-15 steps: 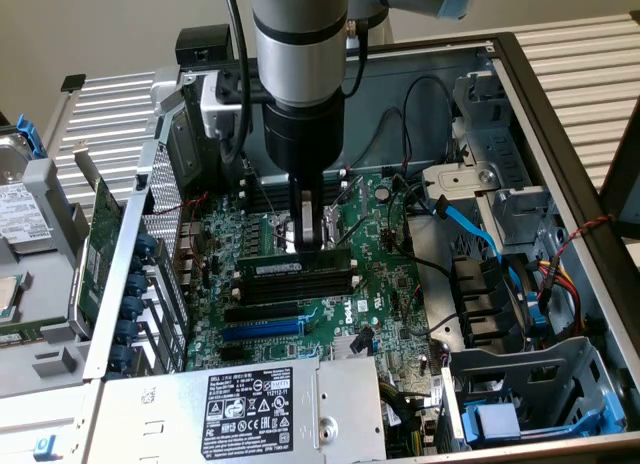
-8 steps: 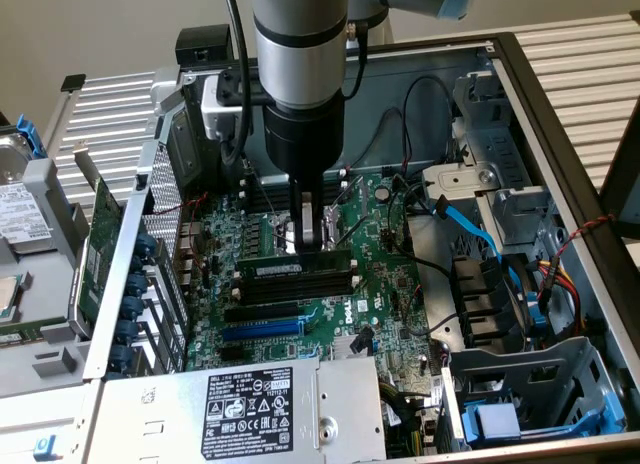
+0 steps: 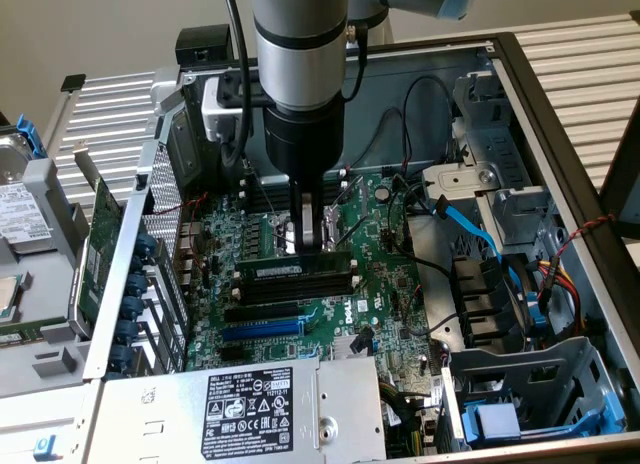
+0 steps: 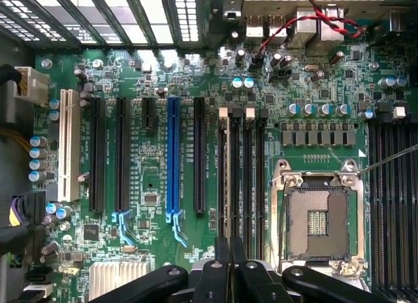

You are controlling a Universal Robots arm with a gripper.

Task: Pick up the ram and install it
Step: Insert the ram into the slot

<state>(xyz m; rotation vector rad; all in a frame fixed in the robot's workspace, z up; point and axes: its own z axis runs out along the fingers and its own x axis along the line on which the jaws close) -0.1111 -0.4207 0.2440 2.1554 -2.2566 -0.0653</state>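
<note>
"Ram first: where is it?"

"Inside the case, standing on its long edge on the motherboard. It's in the bank of memory slots just beside the CPU socket. The gripper is straight above it, clamped shut on the middle of its top edge."

"So the pick-up is done?"

"I'd say so. It is in the grip and lined up along a slot, with its label side facing the exterior camera. From the wrist camera I see it edge-on, running out from between the closed fingers along the slot."

"Seated?"

"That I cannot tell. It looks low in the slot, but I can't make out from either camera whether the white end clips have latched. I judge the job well past halfway: the insertion is in hand, full seating is unconfirmed, and the grip is not yet released."
</note>
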